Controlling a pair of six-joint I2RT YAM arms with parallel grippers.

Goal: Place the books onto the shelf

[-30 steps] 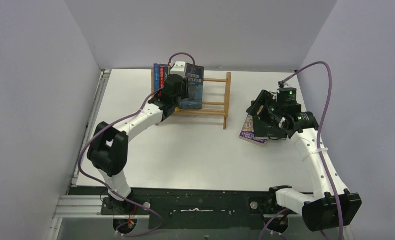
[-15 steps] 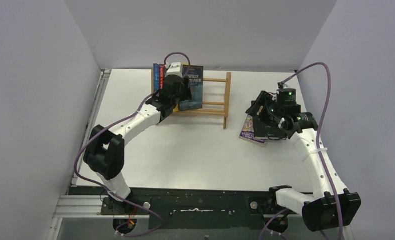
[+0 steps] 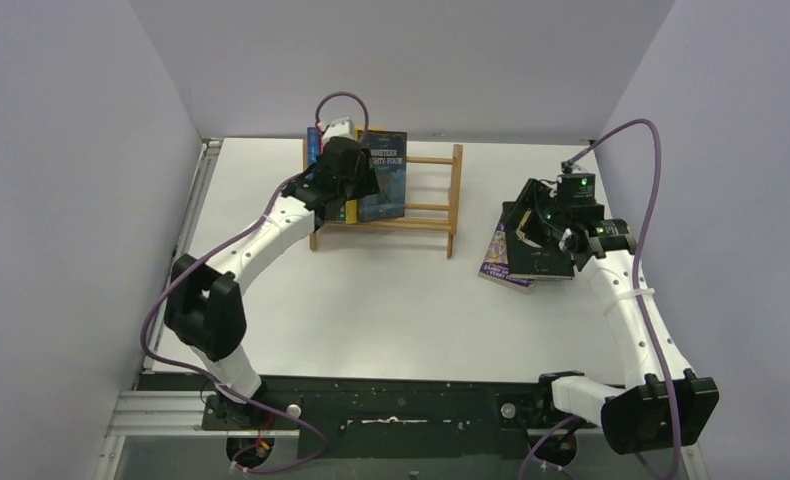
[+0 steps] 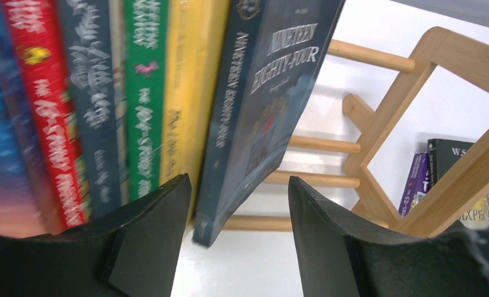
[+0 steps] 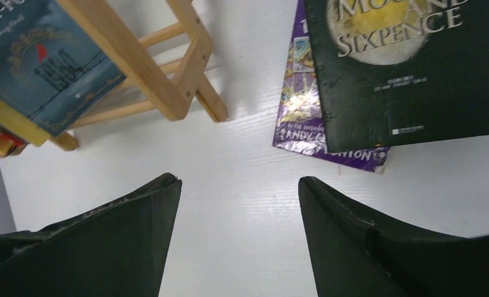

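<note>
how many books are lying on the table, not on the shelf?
2. A black book lies on top of a purple book, stacked on the table right of the shelf. A third underneath could be hidden.

The light-brown slatted rack is bare, smooth, matt wood. The dark blue paperback has a faintly glossy paper cover; the black paperback has a matt, scuffed one. The white tabletop looks smooth, softly sheened.

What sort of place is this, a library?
Likely a robot test booth: plain walls around a white table, two robot arms bolted at its near edge, paperbacks in one small wooden rack.
</note>
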